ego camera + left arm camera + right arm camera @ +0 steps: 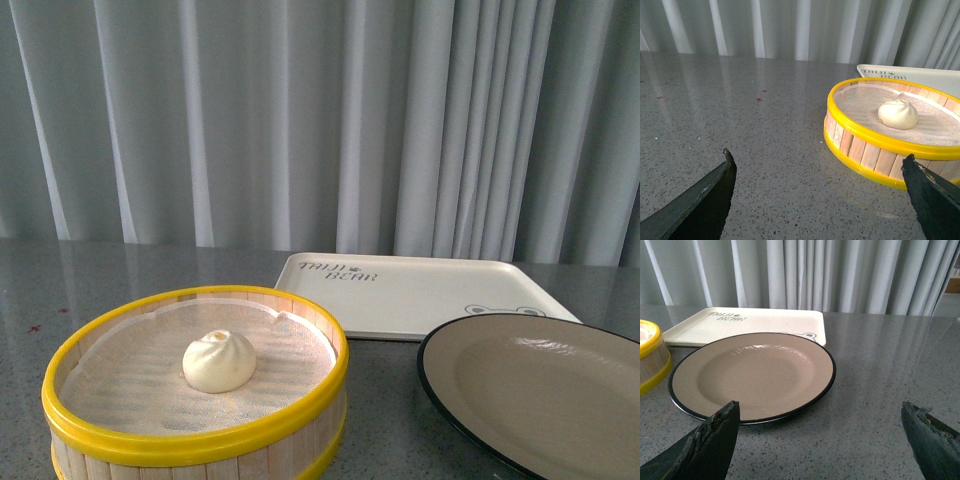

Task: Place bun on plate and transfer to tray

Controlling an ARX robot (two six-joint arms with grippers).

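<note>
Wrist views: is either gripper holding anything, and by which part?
Nothing is held. The left gripper and right gripper are both open and empty; the bun sits untouched in the steamer.

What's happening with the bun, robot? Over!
Left gripper and right gripper: jaws open, empty. Bun in steamer. Plate bare, nothing in the way.

steamer (200, 440): wood slats, yellow rim | plate (755, 375): glossy | table (740, 125): speckled, polished | tray (420, 295): smooth
</note>
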